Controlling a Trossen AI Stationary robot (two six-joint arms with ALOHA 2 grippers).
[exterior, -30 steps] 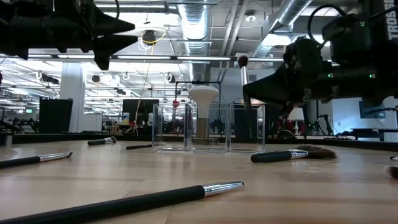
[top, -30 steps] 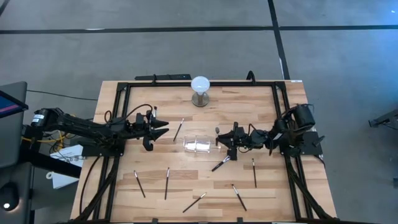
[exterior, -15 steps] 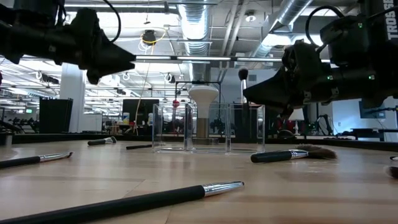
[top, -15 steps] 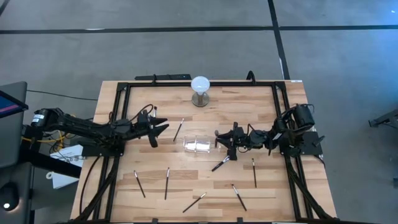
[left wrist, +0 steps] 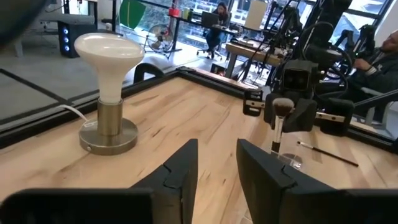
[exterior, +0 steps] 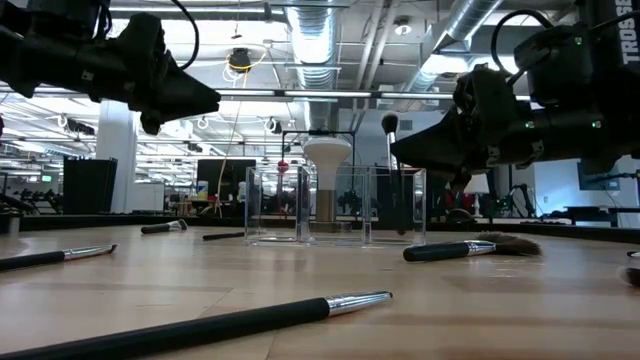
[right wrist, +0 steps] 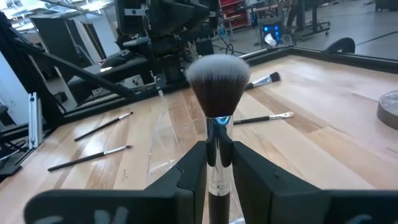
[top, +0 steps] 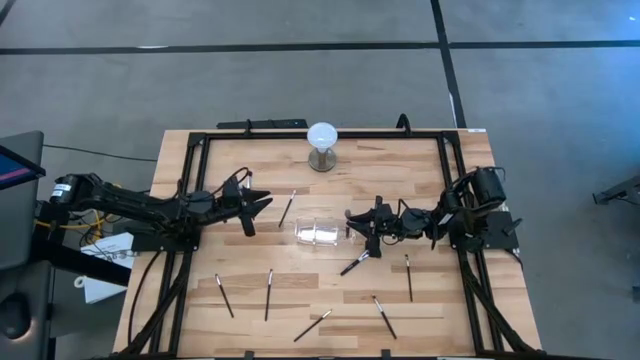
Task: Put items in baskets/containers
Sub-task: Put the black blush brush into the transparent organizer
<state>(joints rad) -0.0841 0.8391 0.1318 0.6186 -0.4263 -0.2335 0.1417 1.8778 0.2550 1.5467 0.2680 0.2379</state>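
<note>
The clear holder (top: 320, 233) stands at the middle of the table. A makeup brush (exterior: 390, 124) with a round fluffy head (right wrist: 217, 81) stands upright at the holder's right end, head up and handle down inside it. My right gripper (right wrist: 217, 158) is level, with a finger close on each side of that brush. My left gripper (top: 262, 203) hangs open and empty over the table, left of the holder. Several slim brushes lie flat on the table, one (top: 288, 208) near my left gripper and a fan-headed one (top: 355, 263) below my right gripper. My right gripper comes level from the table's right and has a finger (right wrist: 193, 168) on each side of the brush's silver ferrule (right wrist: 217, 140). Whether the fingers touch the ferrule I cannot tell. The brush stands upright with its lower end in the holder.
A white globe lamp (top: 322, 145) on a metal base stands at the far middle. More brushes lie toward the near edge (top: 268, 294) (top: 312, 325) (top: 384, 316) and at the right (top: 408, 277). A black frame (top: 200, 140) runs round the table.
The upright brush has sunk between my right gripper's fingers, its head now lower over the holder, while that gripper kept still. My left gripper has tipped its fingers downward and turned at the wrist, staying left of the holder.
</note>
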